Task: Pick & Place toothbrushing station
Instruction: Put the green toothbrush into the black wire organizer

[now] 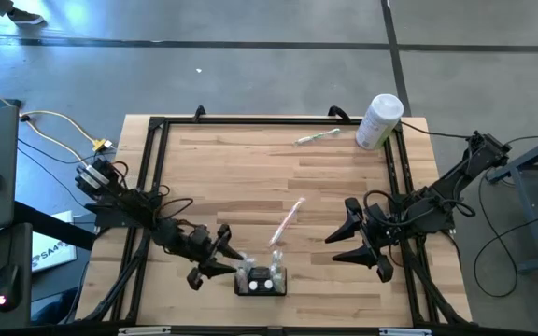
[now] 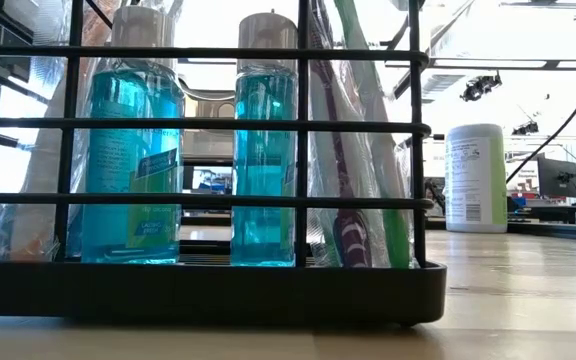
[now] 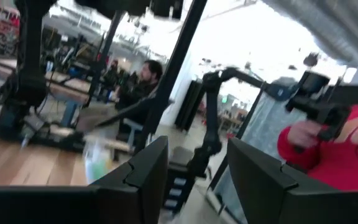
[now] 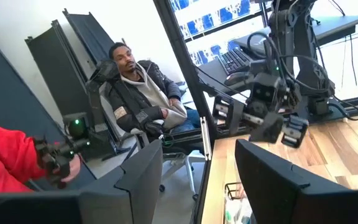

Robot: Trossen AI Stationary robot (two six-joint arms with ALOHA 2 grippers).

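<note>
Toothbrushing station [image 1: 261, 280] at the near edge of the table [image 1: 250, 168], roughly mid-width, a low black wire-sided holder. Inside it, in the low view, two bottles of blue mouthwash [image 2: 265, 150] standing upright side by side, and packaged toothbrushes [image 2: 353, 140] leaning at one end. Left gripper [image 1: 220, 254] just beside the station on its left, fingers spread and holding nothing, clear gap between them in the left wrist view. Pink wrapped toothbrush [image 1: 287, 222] lying loose on the wood just beyond the station, toward the table's middle. Right gripper [image 1: 355, 239] well apart to the right of the station, near the right rail, jaws parted and empty. Green toothbrush [image 1: 317, 137] lying near the far edge, and beside it a white cylindrical container [image 1: 378, 121] at the far right corner. Beyond the table, a seated person [image 4: 142, 87] in a dark jacket, and a red sleeve [image 4: 5, 155] with a hand on a black handle.
</note>
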